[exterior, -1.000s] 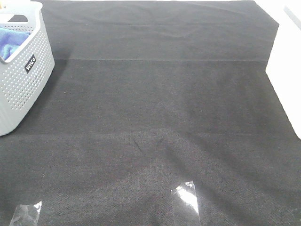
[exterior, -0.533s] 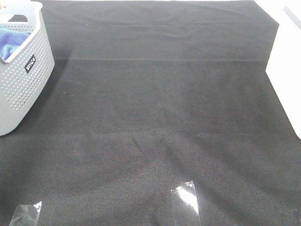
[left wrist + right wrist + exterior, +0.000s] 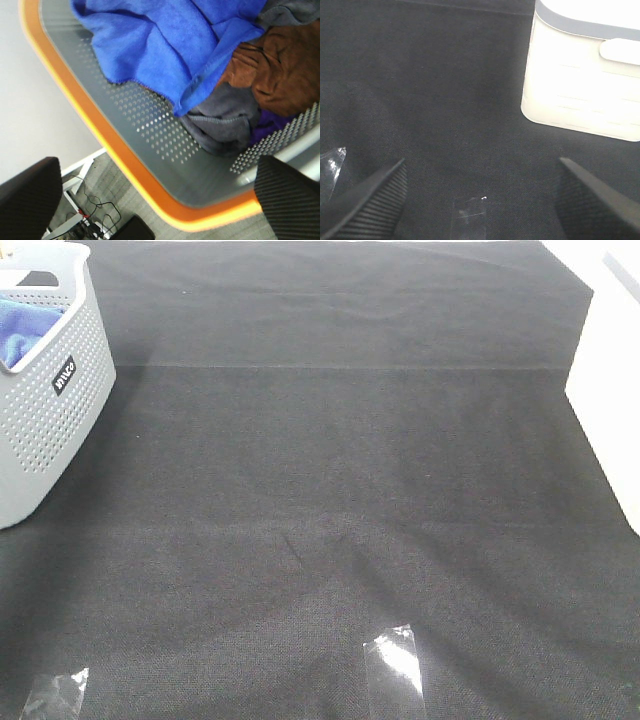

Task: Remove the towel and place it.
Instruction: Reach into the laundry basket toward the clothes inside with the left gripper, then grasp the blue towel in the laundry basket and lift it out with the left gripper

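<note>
The royal-blue towel (image 3: 24,326) lies crumpled inside a grey perforated basket (image 3: 50,430) at the table's far left. In the left wrist view the towel (image 3: 165,45) lies on top of a brown cloth (image 3: 280,70) and a grey cloth (image 3: 220,125) in the basket. My left gripper (image 3: 160,200) is open and empty, hovering above the basket's orange-looking rim (image 3: 115,150), apart from the towel. My right gripper (image 3: 480,200) is open and empty above the black table cloth (image 3: 420,100). Neither gripper shows in the exterior high view.
A white box (image 3: 612,390) stands at the table's right edge and also shows in the right wrist view (image 3: 585,75). Clear tape strips (image 3: 395,665) are stuck on the black cloth (image 3: 330,470) near the front edge. Floor and cables (image 3: 95,210) show beyond the basket.
</note>
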